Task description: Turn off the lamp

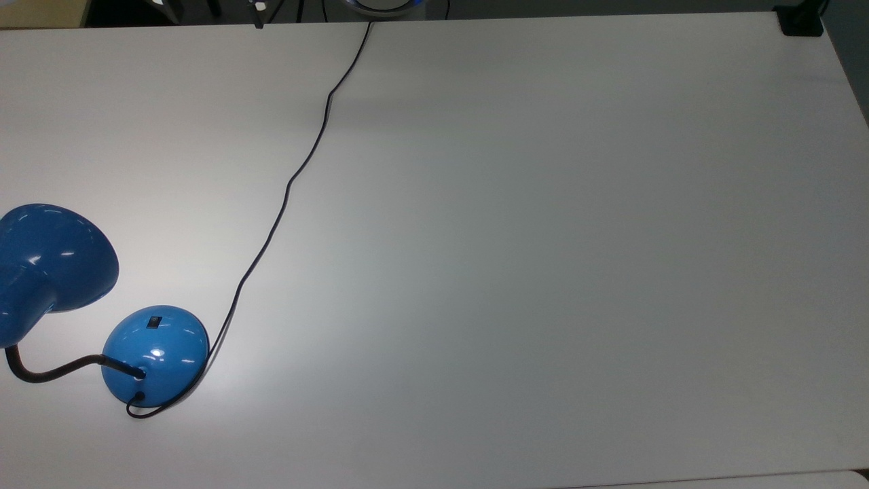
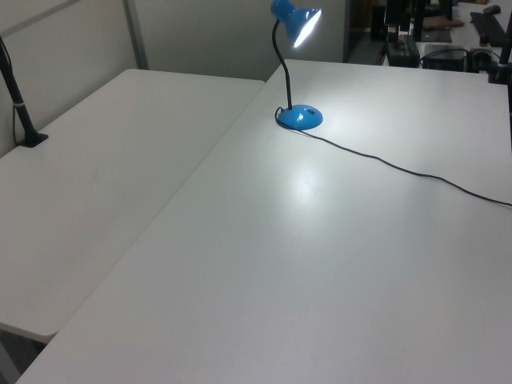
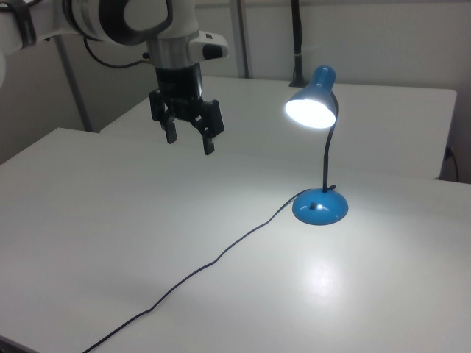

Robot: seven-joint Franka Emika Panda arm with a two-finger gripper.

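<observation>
Still lit: lamp (image 3: 318, 147) at far end of table (image 3: 110, 243), well apart from gripper (image 3: 190, 140) — jaws spread, holding nothing. Risks: missing small switch (image 3: 314, 207), pushing light base, snagging cord (image 3: 191, 276).

The lamp (image 1: 155, 356) stands on the table (image 1: 543, 272) at the top view's lower left, its shade (image 1: 51, 261) overhanging the surface to the left of the base. The cord (image 1: 292, 180) runs from the base across the table to the far edge. In the right view, the gripper (image 3: 190, 134) hangs above the table, well apart from the lamp, on the right view's left.
</observation>
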